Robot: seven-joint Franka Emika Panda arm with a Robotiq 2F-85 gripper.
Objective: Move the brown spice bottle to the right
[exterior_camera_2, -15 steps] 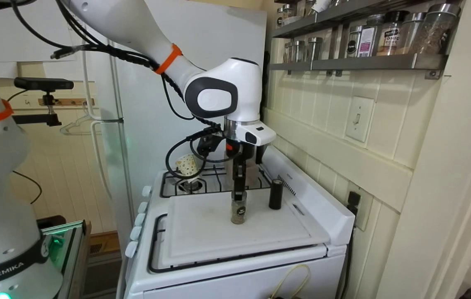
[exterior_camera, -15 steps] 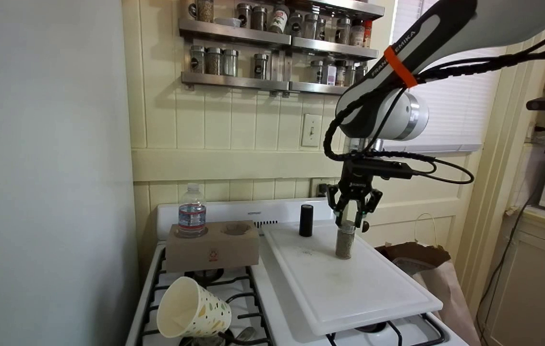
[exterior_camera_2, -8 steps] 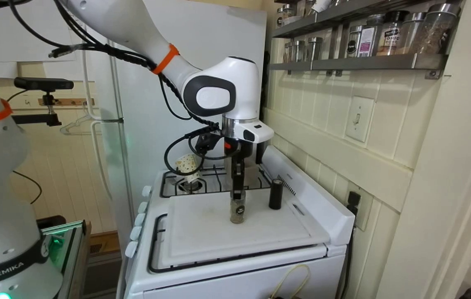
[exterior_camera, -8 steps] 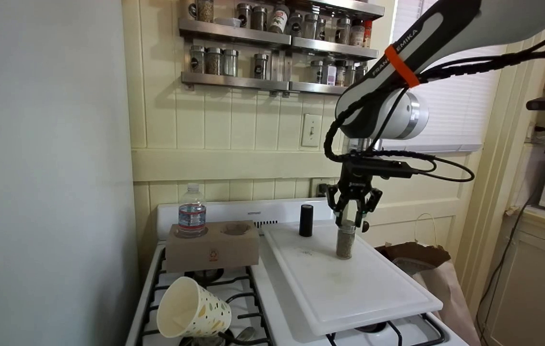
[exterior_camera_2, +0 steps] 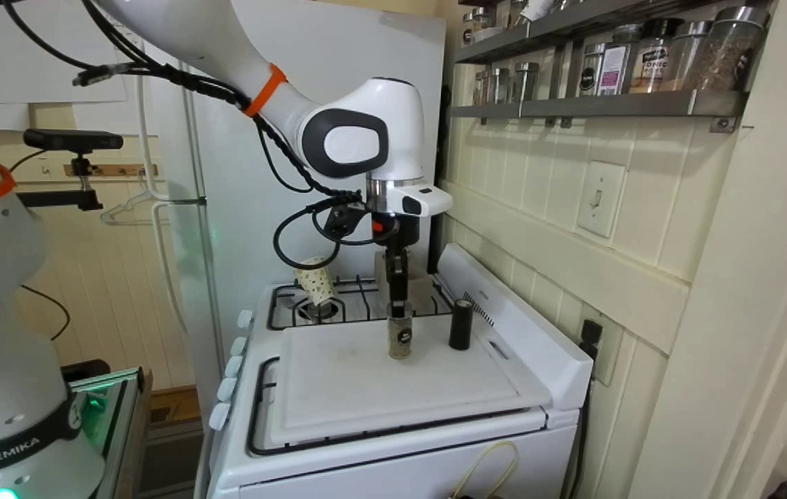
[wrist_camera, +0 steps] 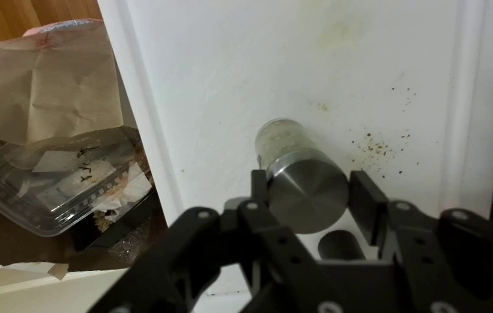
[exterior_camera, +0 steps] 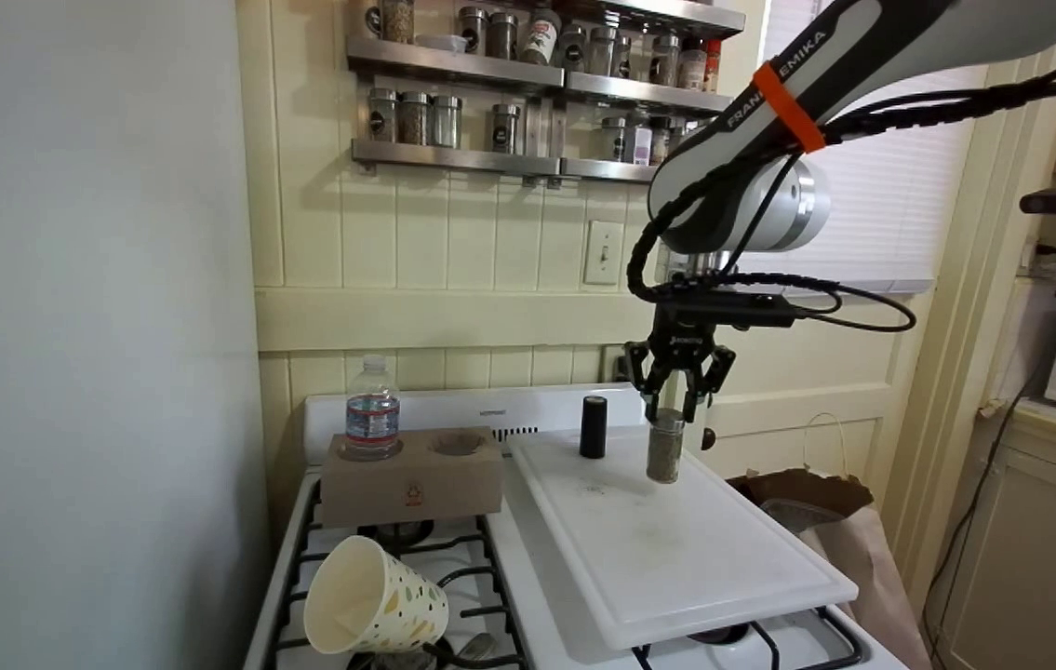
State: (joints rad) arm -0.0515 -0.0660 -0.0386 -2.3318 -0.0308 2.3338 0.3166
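Note:
The brown spice bottle point(exterior_camera: 665, 456) is upright with a silver lid and greyish-brown contents. It also shows in an exterior view point(exterior_camera_2: 400, 339) with a round dark label. My gripper point(exterior_camera: 670, 414) is shut on its lid from both sides. In the wrist view the fingers point(wrist_camera: 307, 191) touch the edges of the bottle's lid point(wrist_camera: 309, 195). The bottle is held a little above the white cutting board point(exterior_camera: 676, 558). The near-black little bottle point(exterior_camera: 594, 428) stands on the board towards the back; it also shows in an exterior view point(exterior_camera_2: 461, 324) and partly in the wrist view point(wrist_camera: 340, 245).
A cardboard holder point(exterior_camera: 411, 493) with a water bottle point(exterior_camera: 372, 414) and a patterned cup point(exterior_camera: 379, 600) are on the other burners. The stove's back panel point(exterior_camera_2: 518, 319) rises behind the board. A paper bag point(wrist_camera: 46, 87) stands beside the stove. Spice shelves point(exterior_camera: 462, 154) hang above.
My gripper has risen with the brown spice bottle, lifting it off the board where it stood. The near-black little bottle has not moved.

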